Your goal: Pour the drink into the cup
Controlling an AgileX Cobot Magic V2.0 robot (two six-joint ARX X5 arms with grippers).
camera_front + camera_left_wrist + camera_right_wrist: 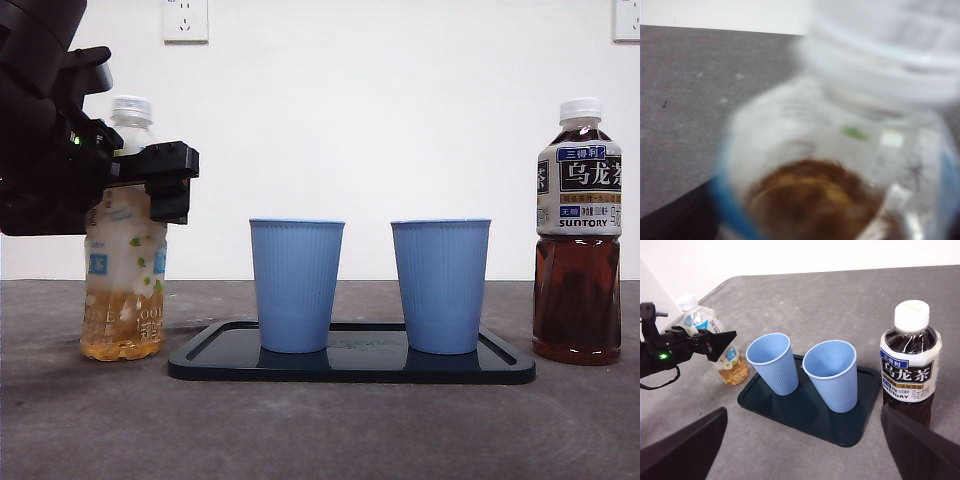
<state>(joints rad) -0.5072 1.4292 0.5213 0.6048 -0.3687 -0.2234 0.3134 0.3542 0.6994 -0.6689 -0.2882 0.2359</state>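
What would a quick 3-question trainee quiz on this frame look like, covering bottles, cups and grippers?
1. True or false: both ribbed blue paper cups, one and the other, stand upright on the flat dark tray.
2. Which gripper is at the pale clear plastic tea bottle with the white cap? A) left gripper B) right gripper
3. Fill in: the dark oolong tea bottle stands ___ the tray.

Key: 1 true; 2 A, its wrist view is filled by that bottle; 3 beside, on the table, cap on.
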